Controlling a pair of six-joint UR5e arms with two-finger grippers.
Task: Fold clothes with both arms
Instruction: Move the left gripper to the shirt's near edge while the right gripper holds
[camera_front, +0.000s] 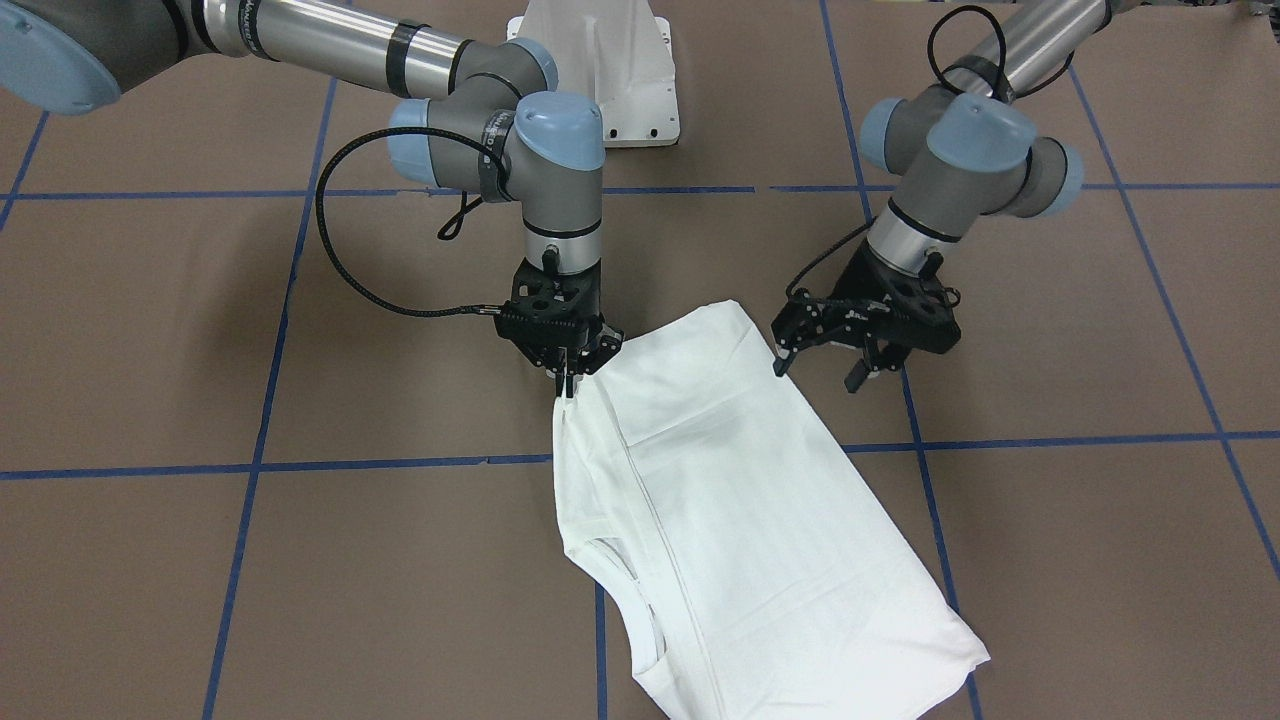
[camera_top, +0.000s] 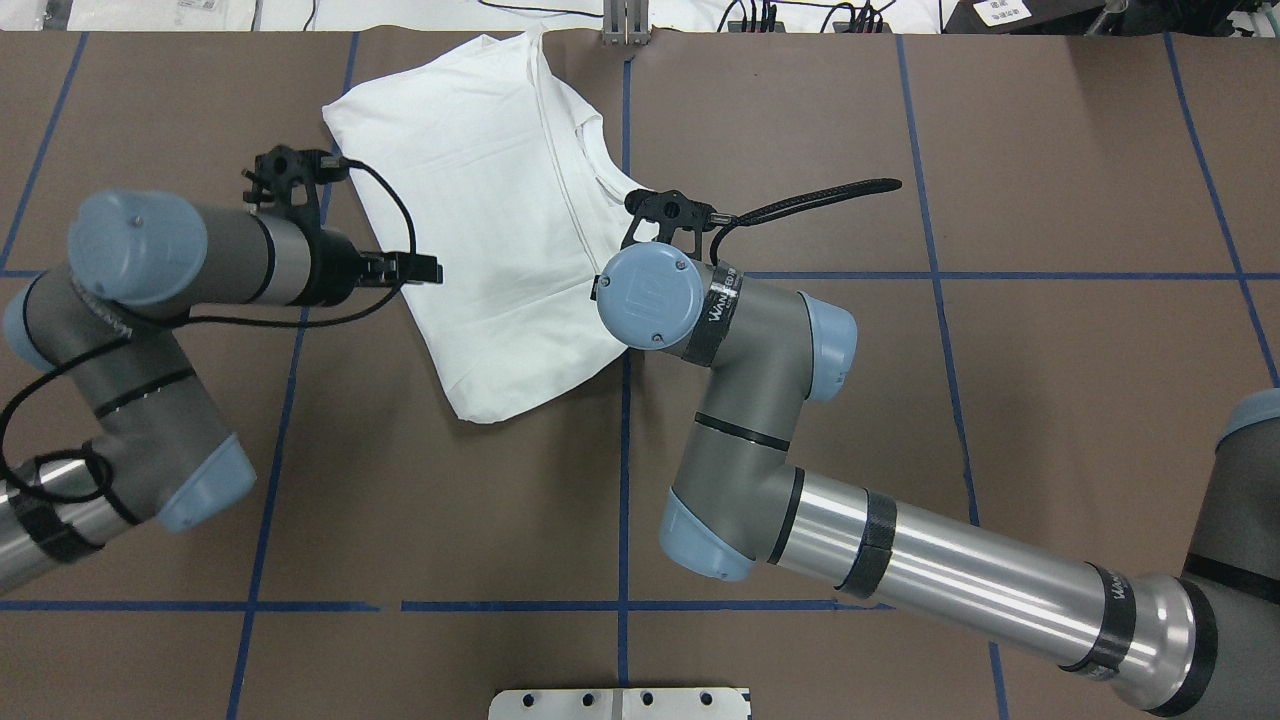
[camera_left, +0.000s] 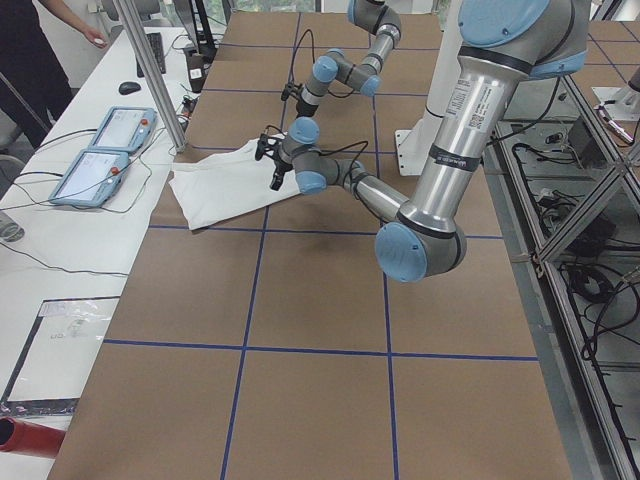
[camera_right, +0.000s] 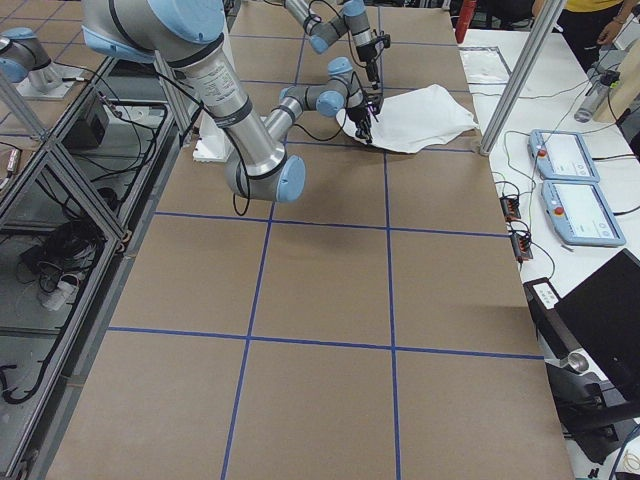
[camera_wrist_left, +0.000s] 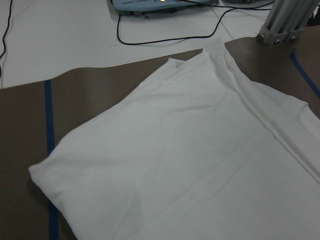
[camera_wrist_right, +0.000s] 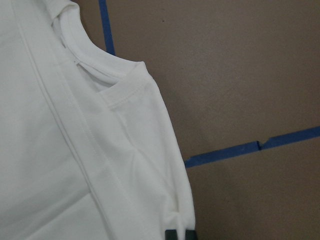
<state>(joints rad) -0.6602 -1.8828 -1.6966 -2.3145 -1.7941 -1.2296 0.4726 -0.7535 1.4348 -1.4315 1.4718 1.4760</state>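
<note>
The white shirt (camera_front: 740, 500) lies folded on the brown table, no text showing; it also shows in the overhead view (camera_top: 500, 220) and the left wrist view (camera_wrist_left: 190, 165). Its ribbed collar (camera_wrist_right: 100, 75) shows in the right wrist view. My right gripper (camera_front: 568, 385) is shut on the shirt's edge near the collar side, the pinched cloth visible at its fingertips (camera_wrist_right: 180, 234). My left gripper (camera_front: 817, 374) is open, hovering just beside the shirt's near corner, holding nothing; overhead it (camera_top: 420, 268) sits at the shirt's left edge.
The white pedestal base (camera_front: 620, 70) stands between the arms. An aluminium post (camera_wrist_left: 290, 20) rises at the table's far edge by the shirt. Two teach pendants (camera_left: 100, 150) and cables lie on the white side table beyond. Blue tape lines cross the brown table (camera_top: 900, 400).
</note>
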